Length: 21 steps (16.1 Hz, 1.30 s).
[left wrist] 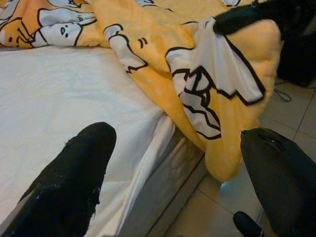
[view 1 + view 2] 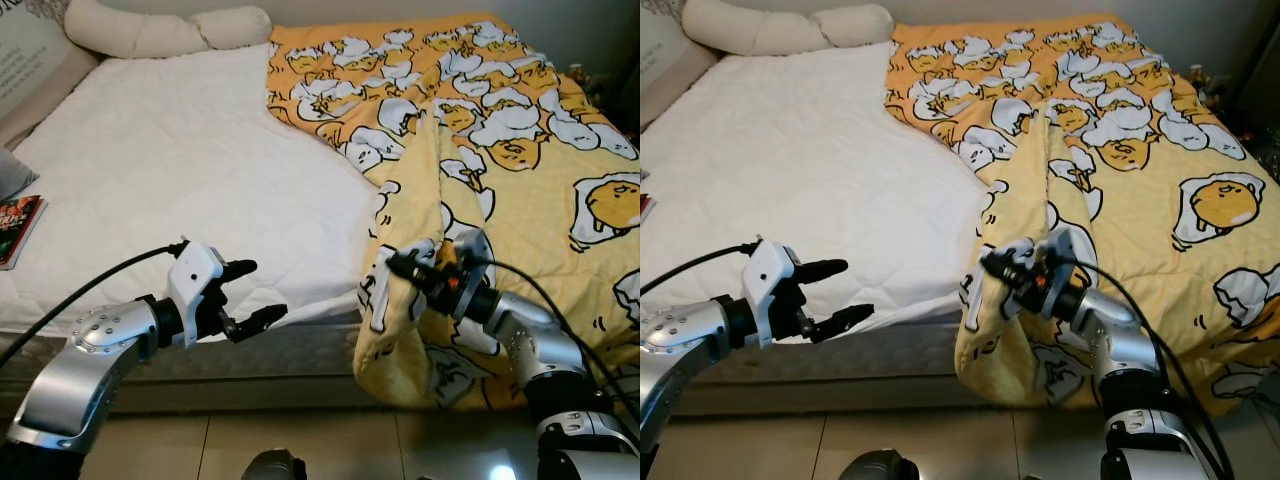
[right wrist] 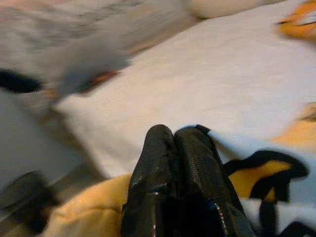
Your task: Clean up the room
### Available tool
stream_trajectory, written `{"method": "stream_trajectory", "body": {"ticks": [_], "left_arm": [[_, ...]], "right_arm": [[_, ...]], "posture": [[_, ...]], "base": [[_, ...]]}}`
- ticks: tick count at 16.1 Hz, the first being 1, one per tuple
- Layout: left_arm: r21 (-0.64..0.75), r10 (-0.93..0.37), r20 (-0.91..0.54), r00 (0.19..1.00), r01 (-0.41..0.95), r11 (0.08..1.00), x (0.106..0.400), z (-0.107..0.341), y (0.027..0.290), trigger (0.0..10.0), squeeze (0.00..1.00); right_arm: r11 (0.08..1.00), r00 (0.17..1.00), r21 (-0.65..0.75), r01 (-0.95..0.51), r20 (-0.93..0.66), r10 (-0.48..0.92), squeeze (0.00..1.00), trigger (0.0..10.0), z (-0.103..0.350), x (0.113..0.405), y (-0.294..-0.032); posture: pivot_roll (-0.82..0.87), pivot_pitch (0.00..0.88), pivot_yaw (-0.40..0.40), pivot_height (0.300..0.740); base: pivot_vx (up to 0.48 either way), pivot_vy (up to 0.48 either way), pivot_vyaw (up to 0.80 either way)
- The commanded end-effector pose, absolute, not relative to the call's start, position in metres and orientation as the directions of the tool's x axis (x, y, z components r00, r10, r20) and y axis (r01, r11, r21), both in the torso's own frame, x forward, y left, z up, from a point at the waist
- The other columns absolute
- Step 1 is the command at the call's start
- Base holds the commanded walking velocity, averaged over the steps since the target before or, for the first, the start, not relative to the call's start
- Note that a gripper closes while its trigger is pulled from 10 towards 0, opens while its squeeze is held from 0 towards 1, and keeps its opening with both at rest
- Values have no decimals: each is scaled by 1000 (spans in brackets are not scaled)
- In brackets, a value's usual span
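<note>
Where the yellow blanket (image 2: 500,130) hangs off the bed's near corner, the right gripper (image 2: 405,268) pinches a fold of it, fingers pressed together on the cloth. The right wrist view, blurred, shows the two fingers (image 3: 173,163) closed side by side. The left gripper (image 2: 250,292) hovers at the white mattress (image 2: 180,170) edge, jaws spread, holding nothing. A book (image 2: 15,228) lies at the bed's left edge; pillow (image 2: 160,30) at the head.

This is a bedroom in a home. A bed (image 2: 180,170) carries a white sheet, pillows (image 2: 165,30) and a yellow blanket (image 2: 520,130).
</note>
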<state>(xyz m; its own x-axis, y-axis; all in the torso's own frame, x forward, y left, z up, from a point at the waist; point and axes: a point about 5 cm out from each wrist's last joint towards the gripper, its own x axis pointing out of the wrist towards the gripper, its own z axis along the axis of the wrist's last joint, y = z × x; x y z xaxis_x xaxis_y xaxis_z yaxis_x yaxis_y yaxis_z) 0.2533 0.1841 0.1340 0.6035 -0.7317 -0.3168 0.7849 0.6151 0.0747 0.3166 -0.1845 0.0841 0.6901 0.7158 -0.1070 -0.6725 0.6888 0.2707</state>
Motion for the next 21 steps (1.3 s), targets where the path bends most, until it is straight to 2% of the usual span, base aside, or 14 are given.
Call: {"method": "stream_trajectory", "body": {"ticks": [1,2,3,9,11,12,13,15,18,20,21], "left_arm": [[98,-731,-315,606,786,610,257,137,184,10000,0],[101,-733,-317,602,790,605,258,136,184,10000,0],[102,-735,-319,599,793,601,260,135,184,10000,0],[106,-742,-330,584,804,585,260,132,185,10000,0],[107,-744,-330,581,806,582,259,133,185,10000,0],[106,-747,-330,577,809,578,259,132,184,10000,0],[106,-748,-331,576,810,577,258,133,184,10000,0],[111,-748,-338,571,814,571,256,133,183,10000,0],[111,-761,-357,542,834,541,253,133,182,10000,0],[116,-768,-369,523,846,520,250,136,180,10000,0],[114,-770,-369,521,848,518,248,137,180,10000,0]], "right_arm": [[772,768,236,-590,-132,627,0,10000,87,324,-195],[847,837,237,-476,-173,518,694,10000,83,329,-205],[873,864,273,-405,-198,463,1000,10000,78,328,-209],[874,881,339,-349,-200,429,1000,10000,68,324,-202],[904,911,338,-262,-222,347,1000,10000,65,325,-208],[938,943,328,-110,-264,203,1000,10000,60,328,-218],[945,945,322,-53,-291,152,1000,10000,57,328,-221],[951,922,309,8,-372,113,1000,10000,44,323,-221],[947,884,321,3,-444,148,1000,10000,28,318,-206],[956,869,282,81,-490,71,1000,10000,23,318,-206],[937,872,329,116,-485,62,345,10000,24,319,-205]], "posture": [[122,0,107,740],[118,0,112,740],[118,0,117,740],[121,0,129,740],[123,0,128,740],[128,0,125,740],[131,0,123,740],[147,0,119,740],[167,0,124,740],[215,40,127,740],[229,53,128,740]], "base": [[0,0,0],[0,0,0],[0,0,0],[0,0,0],[0,0,0],[0,0,0],[0,0,0],[0,0,0],[0,0,0],[0,0,0],[0,0,0]]}}
